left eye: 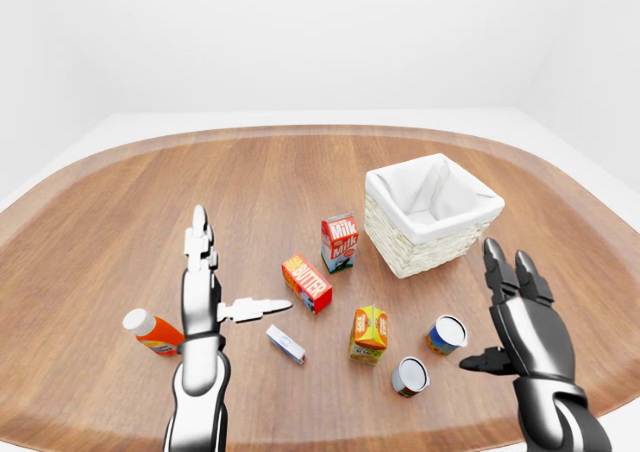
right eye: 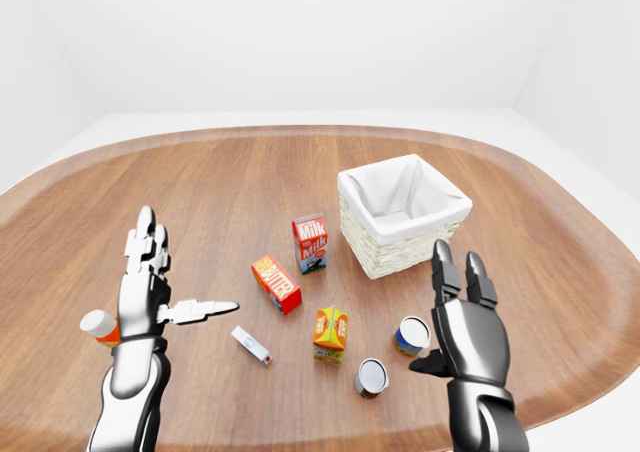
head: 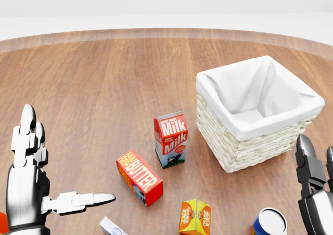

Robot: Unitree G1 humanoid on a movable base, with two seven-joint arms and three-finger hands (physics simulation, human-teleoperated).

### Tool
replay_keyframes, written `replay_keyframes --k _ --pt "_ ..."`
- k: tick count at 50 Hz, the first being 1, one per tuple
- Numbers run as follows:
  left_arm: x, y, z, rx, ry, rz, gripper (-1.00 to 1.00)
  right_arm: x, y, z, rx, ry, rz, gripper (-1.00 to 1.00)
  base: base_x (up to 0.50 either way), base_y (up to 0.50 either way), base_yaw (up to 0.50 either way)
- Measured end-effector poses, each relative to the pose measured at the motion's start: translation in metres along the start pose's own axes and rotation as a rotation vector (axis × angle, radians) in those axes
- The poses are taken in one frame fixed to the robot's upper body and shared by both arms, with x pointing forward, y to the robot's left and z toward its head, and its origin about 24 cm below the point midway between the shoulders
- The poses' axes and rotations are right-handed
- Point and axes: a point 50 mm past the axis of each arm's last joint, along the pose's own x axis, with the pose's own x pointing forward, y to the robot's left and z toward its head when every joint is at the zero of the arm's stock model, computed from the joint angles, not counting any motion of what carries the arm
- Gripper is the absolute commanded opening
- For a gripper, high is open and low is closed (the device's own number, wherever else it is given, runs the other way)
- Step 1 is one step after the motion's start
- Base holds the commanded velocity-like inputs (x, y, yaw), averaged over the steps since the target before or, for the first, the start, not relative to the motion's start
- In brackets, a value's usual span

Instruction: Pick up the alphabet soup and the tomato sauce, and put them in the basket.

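Right hand: fingers spread, holding nothing, being poised just at three o'clock of blue-labelled can, likely for approach. Second can at its seven o'clock. Basket at twelve. Left hand: splayed, empty.

Milk carton left of basket. Two cans near right robot hand, unobstructed; orange carton just beside them, leftward.
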Motion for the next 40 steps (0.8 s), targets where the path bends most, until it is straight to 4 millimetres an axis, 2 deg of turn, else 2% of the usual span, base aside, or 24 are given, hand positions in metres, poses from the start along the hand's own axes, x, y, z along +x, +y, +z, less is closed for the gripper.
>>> replay_keyframes --k 10,40 --pt "0.0 0.0 0.0 0.0 0.0 -0.001 1.0 -0.002 0.001 -0.001 -0.089 0.013 -0.039 1.0 0.0 0.0 0.0" --pt "-0.001 -0.001 -0.001 0.006 0.006 -0.005 1.0 -0.002 0.029 0.004 -0.264 -0.078 -0.029 1.0 0.0 0.0 0.0"
